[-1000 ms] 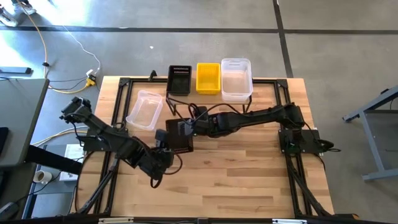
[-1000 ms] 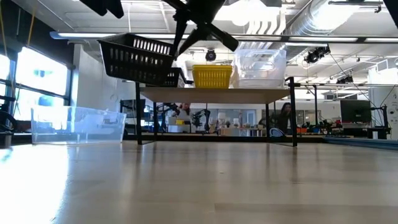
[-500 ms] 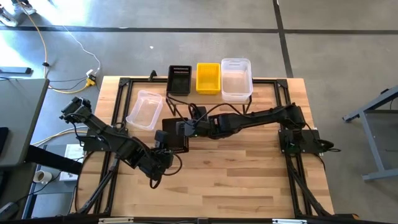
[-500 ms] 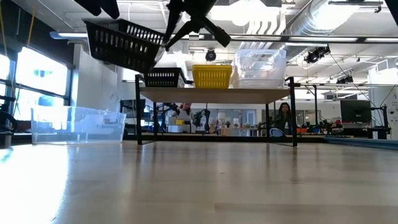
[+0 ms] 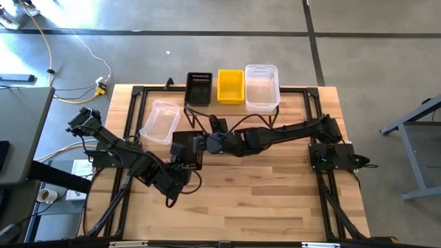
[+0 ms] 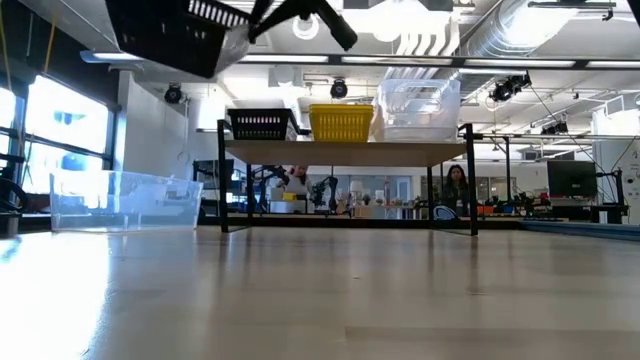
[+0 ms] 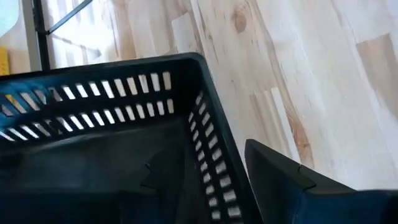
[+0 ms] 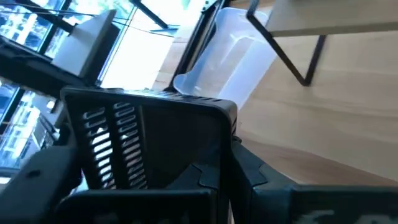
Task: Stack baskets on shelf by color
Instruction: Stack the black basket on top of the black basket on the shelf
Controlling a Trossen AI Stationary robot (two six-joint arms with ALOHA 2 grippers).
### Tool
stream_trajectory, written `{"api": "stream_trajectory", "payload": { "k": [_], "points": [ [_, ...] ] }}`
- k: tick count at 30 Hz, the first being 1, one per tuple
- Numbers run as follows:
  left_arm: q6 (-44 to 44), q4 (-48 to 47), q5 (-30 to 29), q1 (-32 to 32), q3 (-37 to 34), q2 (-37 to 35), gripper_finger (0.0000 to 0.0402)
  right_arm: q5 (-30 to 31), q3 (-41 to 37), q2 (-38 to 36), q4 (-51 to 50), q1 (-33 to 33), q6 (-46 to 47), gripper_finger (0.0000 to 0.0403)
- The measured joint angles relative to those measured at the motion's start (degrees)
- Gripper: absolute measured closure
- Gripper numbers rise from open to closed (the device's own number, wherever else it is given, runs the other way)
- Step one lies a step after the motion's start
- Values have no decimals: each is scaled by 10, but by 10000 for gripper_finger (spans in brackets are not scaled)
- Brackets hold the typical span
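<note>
Shelf [image 6: 350,152]: light-wood plank on thin black legs, at the surface's far edge. On it, side by side: black mesh basket [image 5: 199,87], yellow basket [image 5: 231,86], clear basket [image 5: 262,87]. Second clear basket [image 5: 160,122]: upright on the surface, near the shelf. Second black basket [image 6: 175,35]: airborne, tilted, above the surface.

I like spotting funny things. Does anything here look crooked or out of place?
Yes. One black basket hangs tilted in the air, held up by the right claw. A clear basket sits alone on the table, not on the shelf.
</note>
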Motion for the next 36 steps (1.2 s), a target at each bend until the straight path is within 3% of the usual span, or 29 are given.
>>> {"api": "stream_trajectory", "payload": {
  "k": [5, 14, 21, 31, 36],
  "points": [
    [0, 0, -1, 1, 0, 0, 280, 1, 29, 0, -24, 4, -25, 403],
    [-6, 0, -13, 1, 0, 0, 393, -10, 45, 0, -83, 4, -35, 403],
    [0, 0, -18, 1, 0, 0, 399, -8, 45, 0, -95, 4, -68, 388],
    [4, -1, -27, 1, 0, -3, 401, -25, 45, -4, -104, -4, -119, 285],
    [4, 0, -43, 8, 0, -16, 401, -47, 45, -28, -130, -13, -129, 266]
  ]
}}
